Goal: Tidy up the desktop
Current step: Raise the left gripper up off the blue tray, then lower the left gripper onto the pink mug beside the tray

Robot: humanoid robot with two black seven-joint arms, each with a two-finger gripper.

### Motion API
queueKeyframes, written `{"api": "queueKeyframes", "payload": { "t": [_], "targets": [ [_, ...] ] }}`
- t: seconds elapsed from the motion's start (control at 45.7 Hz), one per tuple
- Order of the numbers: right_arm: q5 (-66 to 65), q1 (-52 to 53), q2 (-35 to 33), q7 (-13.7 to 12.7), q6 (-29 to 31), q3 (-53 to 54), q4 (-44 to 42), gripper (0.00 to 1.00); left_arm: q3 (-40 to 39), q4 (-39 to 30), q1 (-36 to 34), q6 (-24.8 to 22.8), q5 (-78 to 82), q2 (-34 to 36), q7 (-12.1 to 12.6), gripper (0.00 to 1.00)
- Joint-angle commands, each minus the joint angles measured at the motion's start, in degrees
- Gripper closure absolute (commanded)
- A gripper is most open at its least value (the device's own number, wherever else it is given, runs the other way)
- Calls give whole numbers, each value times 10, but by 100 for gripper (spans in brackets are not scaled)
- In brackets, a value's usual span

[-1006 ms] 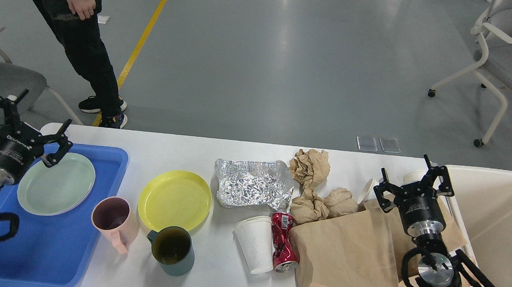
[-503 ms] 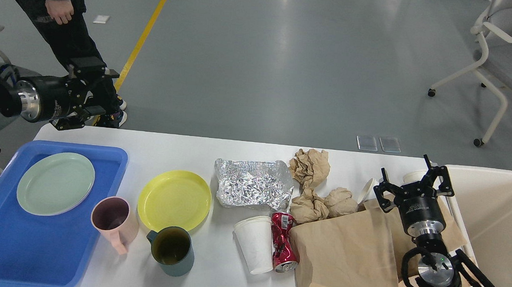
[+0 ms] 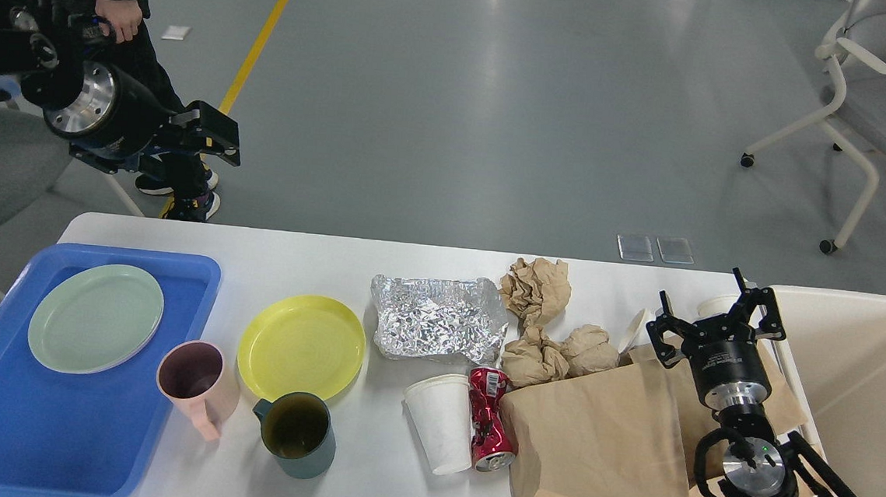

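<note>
Green plate [image 3: 95,318] in the tray [image 3: 48,431]; mugs on my desk [image 3: 317,267]
My right gripper [image 3: 719,318] spread, empty; left gripper [image 3: 213,135]: open, empty

The left black pincer [image 3: 224,138] is raised high at the upper left, pointing right, its arm level; its fingers are open, holding nothing. The right black pincer [image 3: 719,318] points up-frame, fingers spread wide, holding nothing.
</note>
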Motion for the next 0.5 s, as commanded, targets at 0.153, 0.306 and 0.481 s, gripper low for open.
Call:
{"api": "queueKeyframes", "payload": {
  "t": [0.153, 0.306, 0.481],
  "targets": [
    [0, 0, 0, 0, 0, 0, 0, 0, 98, -80, -177, -172, -21, -160, 0, 3],
    [0, 0, -1, 0, 0, 0, 0, 0, 128, -203, -292, -175, -103, -235, -3, 3],
    [0, 0, 0, 0, 0, 0, 0, 0, 136, -284, -371, -173, -150, -257, -15, 3]
  ]
}}
